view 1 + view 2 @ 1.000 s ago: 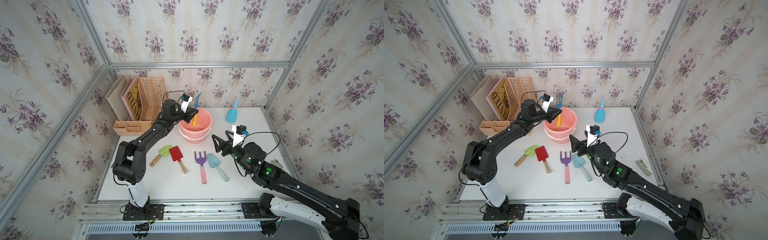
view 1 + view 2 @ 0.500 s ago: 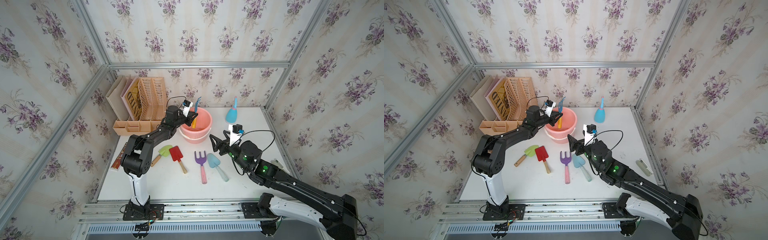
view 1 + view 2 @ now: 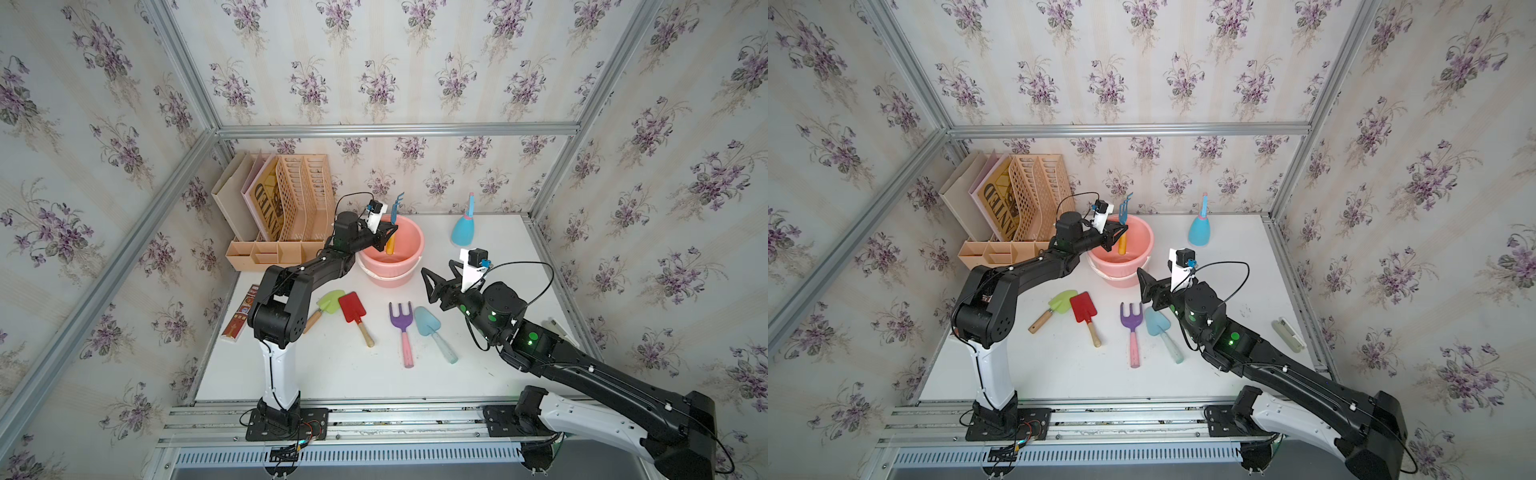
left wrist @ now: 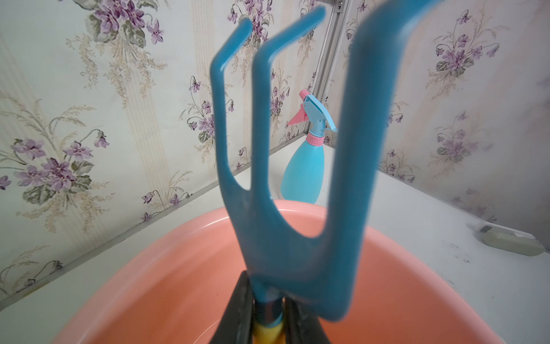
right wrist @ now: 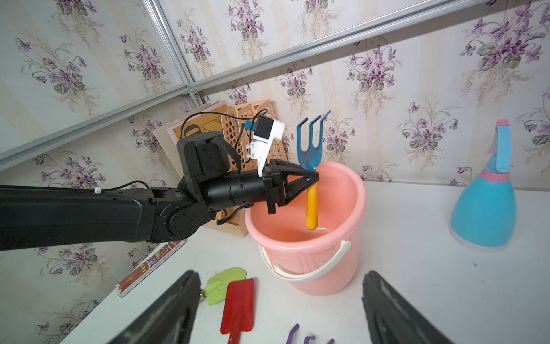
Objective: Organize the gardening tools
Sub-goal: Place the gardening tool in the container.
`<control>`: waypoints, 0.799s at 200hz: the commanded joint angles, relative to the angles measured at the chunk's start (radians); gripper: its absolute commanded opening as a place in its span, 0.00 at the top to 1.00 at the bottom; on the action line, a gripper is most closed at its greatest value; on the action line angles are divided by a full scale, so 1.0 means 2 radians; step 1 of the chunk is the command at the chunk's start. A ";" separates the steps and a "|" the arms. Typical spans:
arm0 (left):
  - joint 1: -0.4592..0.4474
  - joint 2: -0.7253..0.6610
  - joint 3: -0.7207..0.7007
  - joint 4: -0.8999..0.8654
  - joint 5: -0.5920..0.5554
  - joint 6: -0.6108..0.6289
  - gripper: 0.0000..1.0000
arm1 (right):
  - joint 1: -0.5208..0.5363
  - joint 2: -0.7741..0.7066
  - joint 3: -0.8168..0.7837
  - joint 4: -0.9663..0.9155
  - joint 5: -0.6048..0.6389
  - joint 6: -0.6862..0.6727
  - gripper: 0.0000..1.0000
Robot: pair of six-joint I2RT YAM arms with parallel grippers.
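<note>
Blue fork (image 5: 309, 152): upright with prongs up, its yellow handle hanging inside the pink bucket (image 3: 390, 278). I cannot tell whether its end touches the floor. The bucket looks like the collecting place.
Left gripper (image 5: 314, 178): reaches over the bucket's rim with jaws almost together, pinching the fork's neck. That grip probably keeps the handle pointing down for a clean drop.
Right gripper (image 3: 437, 269): jaws spread wide and holding nothing, it hovers just in front of the bucket, likely awaiting its turn.
Tools waiting: the purple fork (image 3: 401, 318), light-blue trowel (image 3: 426, 322), red spade (image 3: 352, 307) and lime spade (image 3: 330, 301) lie flat in front of the bucket.
Spray bottle (image 3: 463, 232): stands beside the bucket, near the back wall.
</note>
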 commanded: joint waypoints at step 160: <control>-0.001 -0.079 -0.045 0.042 -0.043 0.022 0.20 | 0.000 0.012 0.005 -0.002 0.000 -0.002 0.11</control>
